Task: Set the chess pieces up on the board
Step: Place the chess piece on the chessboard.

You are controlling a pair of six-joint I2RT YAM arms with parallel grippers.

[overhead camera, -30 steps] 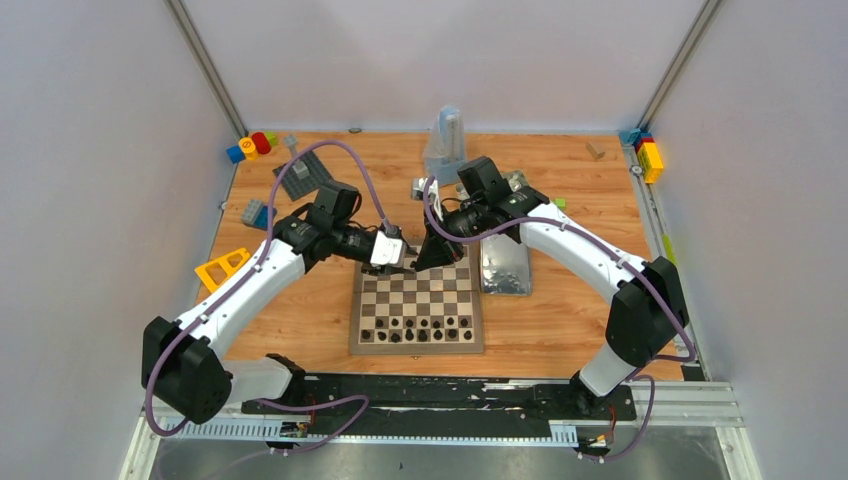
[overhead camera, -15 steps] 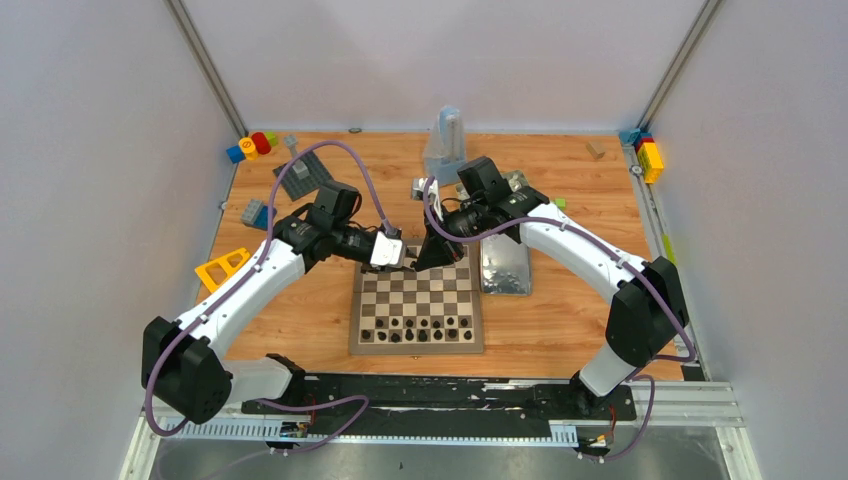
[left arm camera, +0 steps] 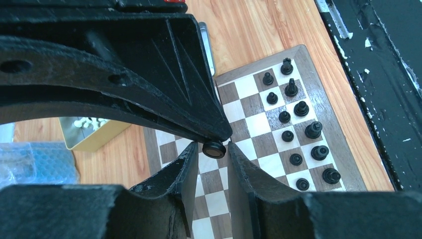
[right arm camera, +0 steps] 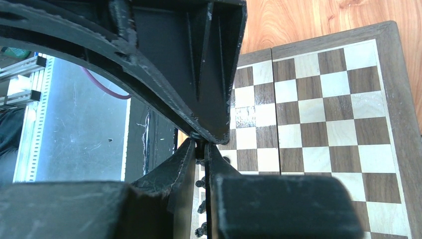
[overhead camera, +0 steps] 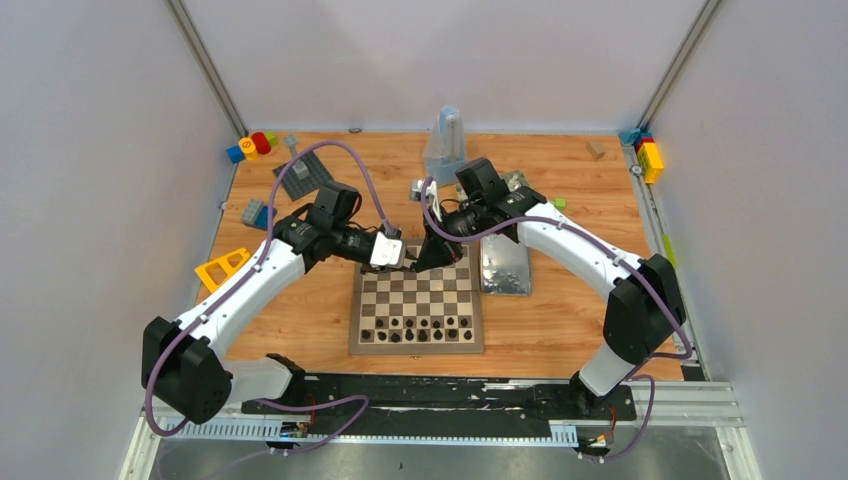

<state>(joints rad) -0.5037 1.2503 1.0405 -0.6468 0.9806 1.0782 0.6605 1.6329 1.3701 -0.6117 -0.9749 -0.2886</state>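
A black chess piece (left arm camera: 214,149) is pinched between the pressed-together jaws of the right gripper (right arm camera: 200,149), above the far edge of the board (overhead camera: 417,345). It is flanked by the slightly parted jaws of the left gripper (left arm camera: 213,154); contact cannot be told

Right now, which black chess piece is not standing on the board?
The black piece up in the air, pinched in the right gripper's tip. All the other black pieces stand in two rows on the board.
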